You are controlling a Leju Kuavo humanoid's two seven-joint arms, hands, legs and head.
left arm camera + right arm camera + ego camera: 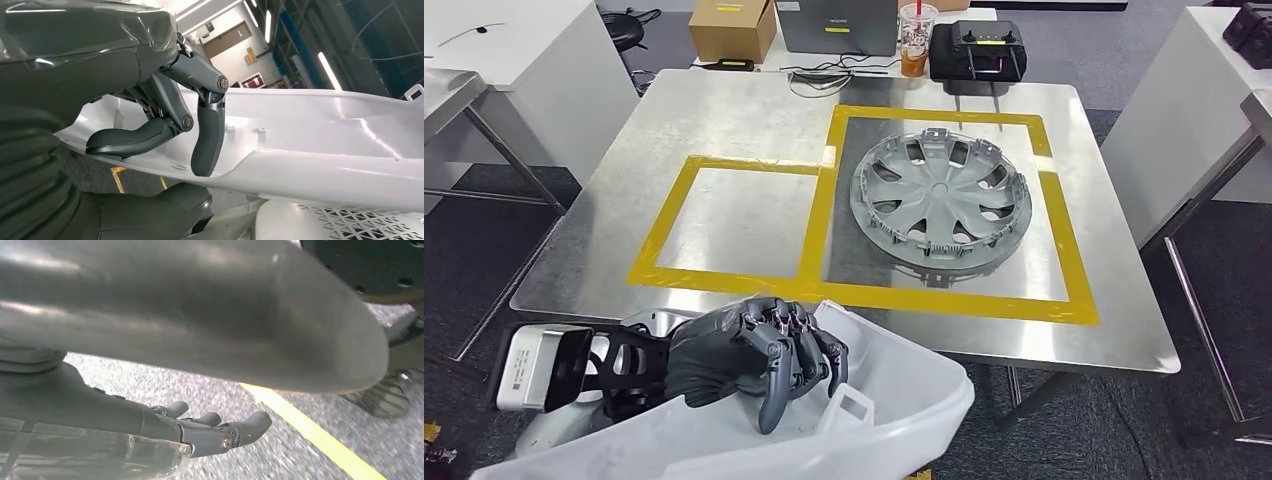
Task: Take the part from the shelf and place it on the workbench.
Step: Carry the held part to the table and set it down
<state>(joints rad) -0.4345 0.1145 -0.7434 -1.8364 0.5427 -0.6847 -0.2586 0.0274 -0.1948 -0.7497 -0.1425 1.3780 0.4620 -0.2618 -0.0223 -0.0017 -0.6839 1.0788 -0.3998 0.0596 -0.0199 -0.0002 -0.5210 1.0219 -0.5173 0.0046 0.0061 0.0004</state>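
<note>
The left hand (759,350) holds the big white plastic part (894,400) by its edge, just in front of the shiny workbench (744,120), while the right hand (210,427) hangs over the floor with fingers spread, holding nothing.

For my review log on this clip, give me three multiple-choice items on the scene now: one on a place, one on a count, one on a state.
1. Where is the hubcap?
A. inside the larger taped square
B. inside the smaller taped square
C. on the floor

2. How many yellow taped squares mark the table?
A. one
B. two
C. four

3. What is the left hand doing?
A. hanging free
B. gripping the white part
C. resting on the hubcap

Answers:
1 A: the hubcap lies flat within the larger outline.
2 B: a small and a large square sit side by side.
3 B: its fingers curl over the part's edge.
</note>
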